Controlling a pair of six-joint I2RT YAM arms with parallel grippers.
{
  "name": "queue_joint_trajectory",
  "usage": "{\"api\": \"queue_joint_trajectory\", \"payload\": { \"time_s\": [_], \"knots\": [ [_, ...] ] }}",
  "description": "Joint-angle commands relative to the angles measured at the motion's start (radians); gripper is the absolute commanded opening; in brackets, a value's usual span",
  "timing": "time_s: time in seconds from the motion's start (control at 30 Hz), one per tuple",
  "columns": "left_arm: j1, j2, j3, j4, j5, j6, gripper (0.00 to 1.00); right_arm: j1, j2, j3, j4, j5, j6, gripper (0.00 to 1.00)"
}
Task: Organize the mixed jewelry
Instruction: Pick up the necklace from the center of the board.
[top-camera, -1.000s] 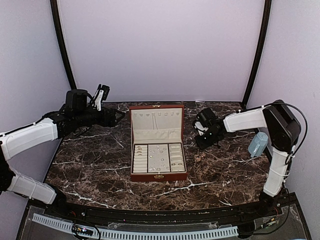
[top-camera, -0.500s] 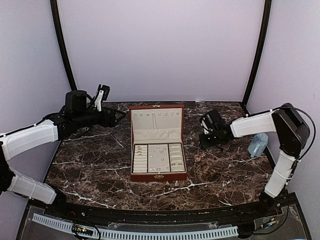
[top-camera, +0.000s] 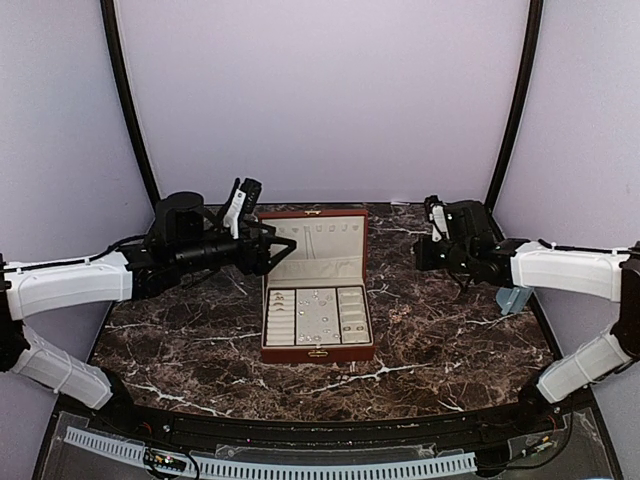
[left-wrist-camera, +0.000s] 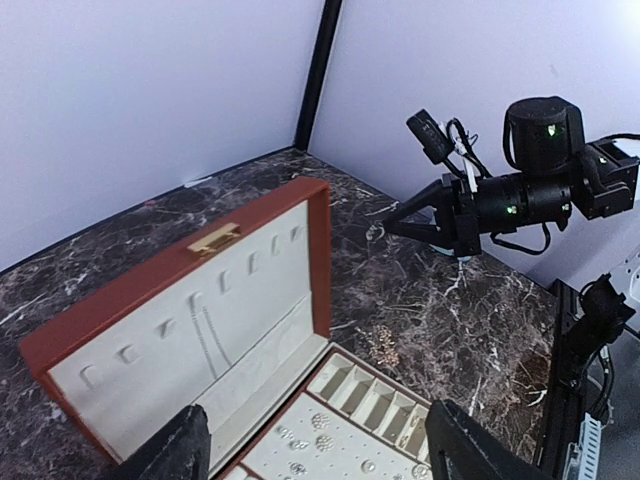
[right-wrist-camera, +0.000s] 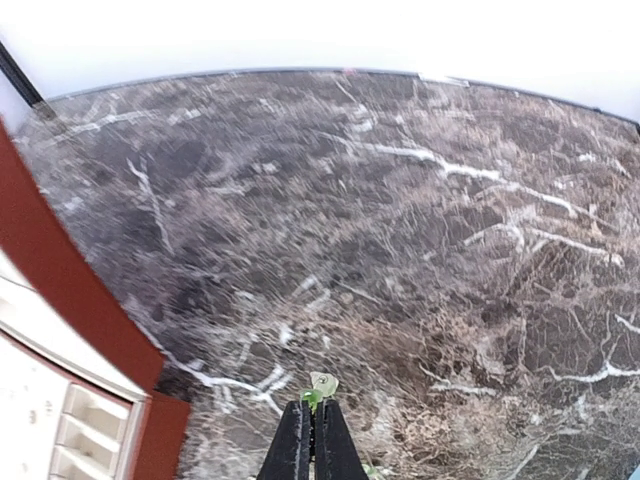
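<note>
I see my left gripper (top-camera: 280, 248) spread wide with nothing between its fingers. It is left of centre in the top view, just beside the left edge of the upright lid (top-camera: 312, 250). The open reddish-brown box (top-camera: 318, 352) sits mid-frame on the dark marble table (top-camera: 450, 330). The mixed jewelry (top-camera: 318, 303) lies as tiny silvery pieces in the middle compartment of the cream tray (left-wrist-camera: 365, 395), with a few more in the side slots. My right gripper (right-wrist-camera: 312, 410) is pinched tight on a tiny pale piece (right-wrist-camera: 321, 382) with a green glint, over bare marble right of centre, off the box's right side.
</note>
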Motion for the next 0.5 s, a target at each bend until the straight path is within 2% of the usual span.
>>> {"api": "queue_joint_trajectory", "payload": {
  "time_s": [0.0, 0.17, 0.47],
  "knots": [
    [-0.068, 0.055, 0.038, 0.161, -0.031, -0.014, 0.77, -0.002, -0.101, -0.003, 0.057, -0.084, -0.018, 0.0],
    [-0.121, 0.137, 0.067, 0.285, -0.032, -0.059, 0.77, -0.002, -0.172, 0.032, 0.025, -0.257, -0.036, 0.0],
    [-0.175, 0.262, 0.141, 0.378, -0.001, -0.098, 0.76, -0.001, -0.245, 0.078, 0.035, -0.519, 0.019, 0.0]
  ]
}}
